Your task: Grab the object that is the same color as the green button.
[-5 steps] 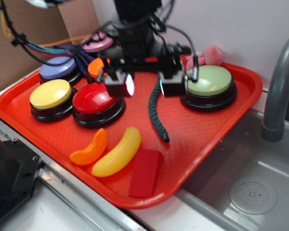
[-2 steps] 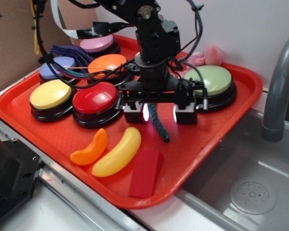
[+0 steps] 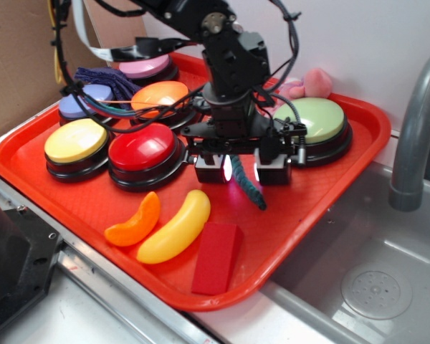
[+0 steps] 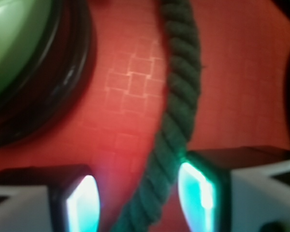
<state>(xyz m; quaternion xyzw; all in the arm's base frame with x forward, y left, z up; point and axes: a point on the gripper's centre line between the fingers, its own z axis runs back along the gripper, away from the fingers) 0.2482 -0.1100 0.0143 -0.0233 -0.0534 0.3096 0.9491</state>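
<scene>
**Robot claw set around a green rope on a red tray**

A red tray (image 3: 72, 193) sits beside a sink. At its left stand a yellow button (image 3: 75, 140) and, behind it, a purple button (image 3: 84, 101) with a purple cloth (image 3: 100, 76) just beyond. A red button (image 3: 141, 147) is next, with an orange button (image 3: 160, 94) and a pink button (image 3: 145, 66) behind. Along the front edge lie an orange wedge (image 3: 135, 221), a yellow banana-shaped toy (image 3: 175, 226) and a red block (image 3: 218, 256).

At the centre, the gripper (image 3: 239, 168) points down at the tray floor. Its fingers are spread, not clenched, one on each side of the dark green rope (image 3: 252, 190). The rope's end trails out toward the front right. In the wrist view the rope (image 4: 176, 125) runs between the two lit fingertips (image 4: 195, 193), close against one, with a gap to the other.

Just right of the claw is the green button (image 3: 312, 120), and a grey faucet (image 3: 416, 129) rises at the far right.
</scene>
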